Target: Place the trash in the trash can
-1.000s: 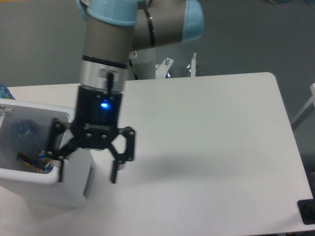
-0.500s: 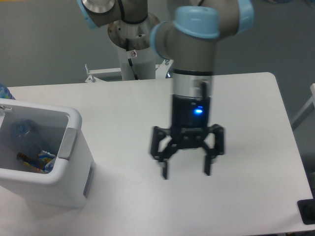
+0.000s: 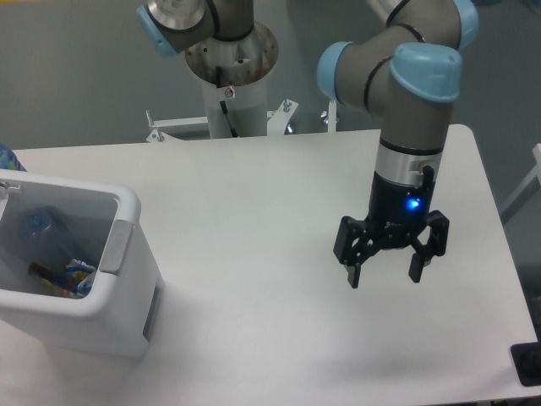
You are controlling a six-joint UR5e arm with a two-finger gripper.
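Note:
The white trash can (image 3: 127,304) stands at the left edge of the table, with a grey handle patch on its right side. Inside it lies the trash: a crushed clear bottle (image 3: 38,224) with a bluish cap near the back, and a blue-and-yellow labelled piece (image 3: 63,277) at the bottom. My gripper (image 3: 385,277) hangs over the right half of the table, far from the can. Its fingers are spread open and hold nothing.
The robot's grey base column (image 3: 228,76) rises behind the table's far edge. A dark object (image 3: 528,364) sits at the table's lower right corner. The table's right edge (image 3: 499,228) runs close to the gripper.
The arm has swung from the trash can's right wall across the table to the right side. The gripper stayed open and empty throughout.

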